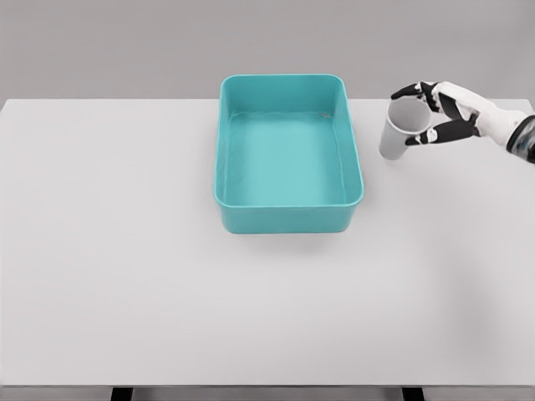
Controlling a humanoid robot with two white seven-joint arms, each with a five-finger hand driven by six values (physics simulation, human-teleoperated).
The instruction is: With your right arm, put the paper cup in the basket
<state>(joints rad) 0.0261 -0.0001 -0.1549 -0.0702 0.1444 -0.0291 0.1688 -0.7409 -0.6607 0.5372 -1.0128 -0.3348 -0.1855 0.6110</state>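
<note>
A broad white rectangular table (167,292) fills most of the head view, its flat top running from edge to edge under a plain grey wall (125,42).

Standing on the table, a little right of centre and toward the far side, is a teal rectangular plastic basket (287,219) with rounded corners and solid walls. Its open top faces up and nothing lies inside it.

The white right arm (510,127) comes in from the right edge at about the height of the basket's far rim, with a dark band at the wrist. The right hand (447,113), white with black joints, is curled around the upper part of the cup, with fingers over the rim on the far side and the thumb below on the near side.

The small pale grey paper cup (401,129) is held in that grasp, just beside the basket's right wall and outside it. It is tilted, its open mouth turned up and toward the camera, its base pointing down to the left.
</note>
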